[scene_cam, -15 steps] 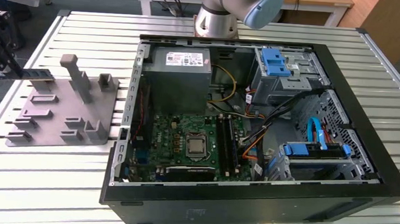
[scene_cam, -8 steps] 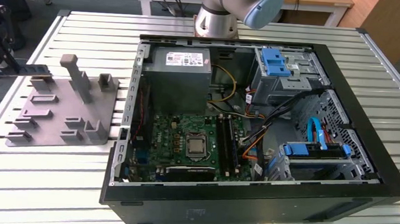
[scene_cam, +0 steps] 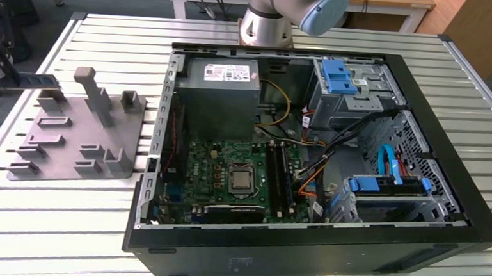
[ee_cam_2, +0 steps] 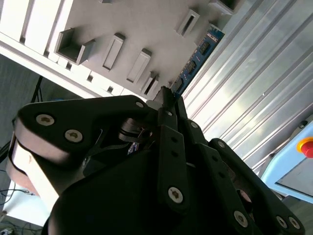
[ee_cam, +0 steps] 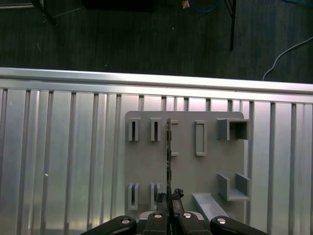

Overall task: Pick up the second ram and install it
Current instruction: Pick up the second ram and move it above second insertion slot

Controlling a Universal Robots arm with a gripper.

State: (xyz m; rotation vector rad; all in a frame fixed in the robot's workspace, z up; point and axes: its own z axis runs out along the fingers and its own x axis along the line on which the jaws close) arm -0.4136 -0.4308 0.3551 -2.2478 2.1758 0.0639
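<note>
Your ram (ee_cam_2: 196,57) is in the pincer (ee_cam_2: 168,100), which pinches it tight near the middle. So the picking up looks about done, I think. The putting in is not done yet. The ram is over by the grey plate (ee_cam: 205,169). The computer (scene_cam: 307,254), with its long black slots (scene_cam: 279,175), sits well apart from it on the desk (scene_cam: 78,230). The ram lies level across the pincer tips. Its long side runs across the plate, and it is held with its thin edge down. It does not touch the plate.
</note>
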